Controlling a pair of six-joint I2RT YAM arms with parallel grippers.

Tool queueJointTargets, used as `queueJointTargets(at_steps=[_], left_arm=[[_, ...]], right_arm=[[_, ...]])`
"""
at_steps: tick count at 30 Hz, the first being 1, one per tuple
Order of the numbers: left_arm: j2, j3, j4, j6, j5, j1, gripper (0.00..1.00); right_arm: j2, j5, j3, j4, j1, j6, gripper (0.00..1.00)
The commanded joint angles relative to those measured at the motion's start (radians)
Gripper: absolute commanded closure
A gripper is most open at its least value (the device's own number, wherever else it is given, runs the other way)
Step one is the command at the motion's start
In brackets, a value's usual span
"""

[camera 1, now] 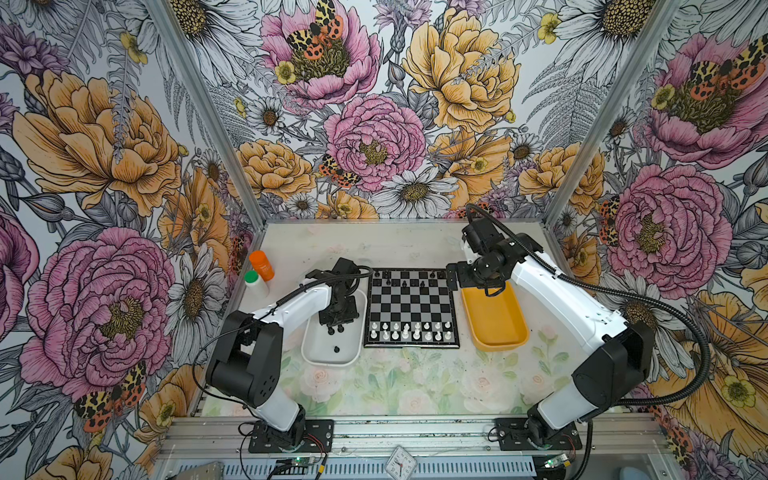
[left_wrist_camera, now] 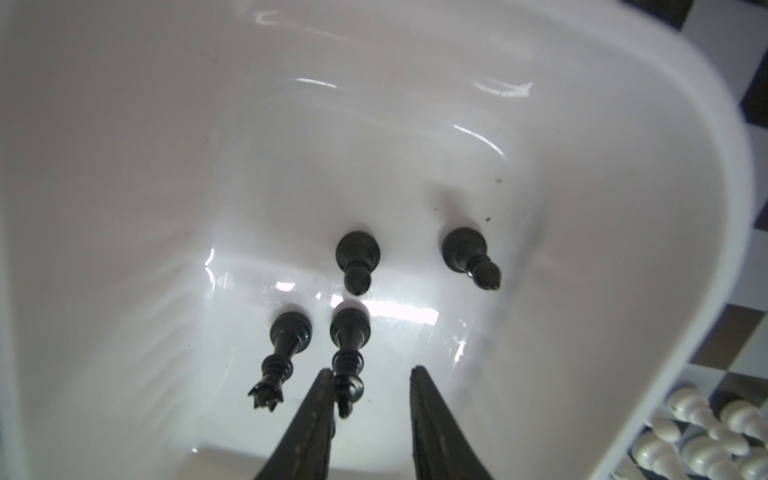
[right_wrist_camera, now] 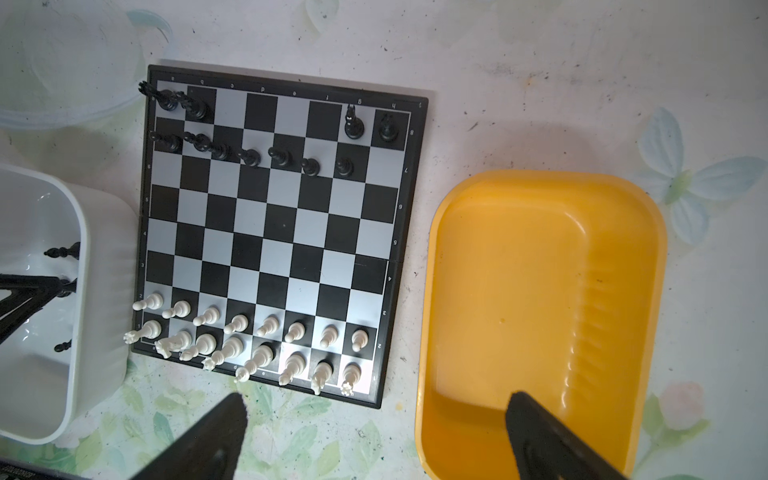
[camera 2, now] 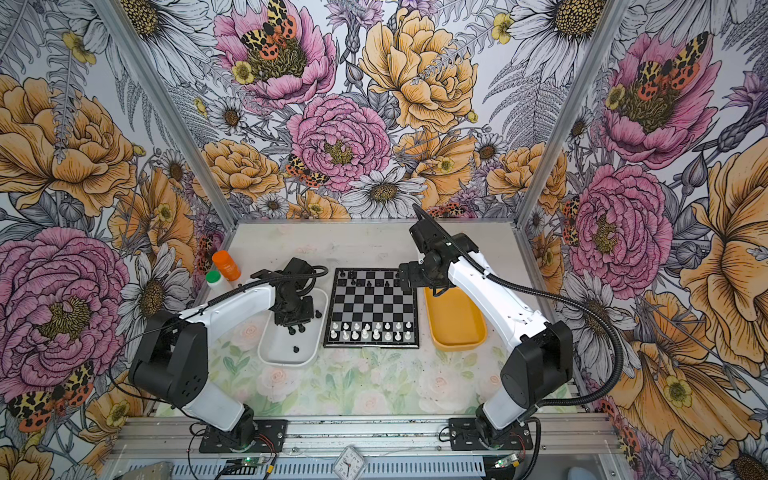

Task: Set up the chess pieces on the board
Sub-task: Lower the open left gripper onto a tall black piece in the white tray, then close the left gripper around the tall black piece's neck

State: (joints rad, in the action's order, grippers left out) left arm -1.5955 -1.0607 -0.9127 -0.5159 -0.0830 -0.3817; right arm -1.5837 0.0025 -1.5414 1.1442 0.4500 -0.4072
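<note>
Down inside the white tray [left_wrist_camera: 124, 166], the left gripper [left_wrist_camera: 372, 374] has its jaws partly apart and grasps nothing. The head of the black king [left_wrist_camera: 349, 345] sits in the gap, right beside one finger [left_wrist_camera: 307, 415]; whether they touch I cannot tell. Just outside the jaws is the black queen [left_wrist_camera: 286, 340], and nearer the tray's wall are two black bishops [left_wrist_camera: 357, 257].

That tray lies along the left edge of the board [right_wrist_camera: 274, 232], mid-tabletop. On the board the white set [right_wrist_camera: 268, 325] fills the two near rows. At the far side a row of black pawns [right_wrist_camera: 280, 156] is down and both corner pairs are placed, but the middle squares of the far row are bare.

The right gripper [right_wrist_camera: 374, 405] hangs spread wide and empty over the far end of the yellow tray [right_wrist_camera: 540, 176], which lies by the board's right edge.

The step in hand looks like picking up the king. Next, the jaws need centring on its stem, then closing without nudging the queen, before a lift clear of the tray wall.
</note>
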Motion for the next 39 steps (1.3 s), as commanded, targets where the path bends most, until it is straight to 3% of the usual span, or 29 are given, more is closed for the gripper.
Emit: queueJointTargets(at_steps=[1,8,39], left_arm=[[0.01,-0.014,0.004,0.019,-0.013,0.01,0.64],[0.012,-0.022,0.005,0.027,-0.015,0.011,0.61],[-0.031,-0.035,0.001,0.062,-0.012,0.024,0.67]], right_arm=[[0.032,-0.001,0.003,-0.006,-0.007,-0.017,0.0],[0.032,0.001,0.0,-0.006,-0.007,-0.021,0.0],[0.02,0.0,-0.012,-0.005,-0.007,-0.031,0.0]])
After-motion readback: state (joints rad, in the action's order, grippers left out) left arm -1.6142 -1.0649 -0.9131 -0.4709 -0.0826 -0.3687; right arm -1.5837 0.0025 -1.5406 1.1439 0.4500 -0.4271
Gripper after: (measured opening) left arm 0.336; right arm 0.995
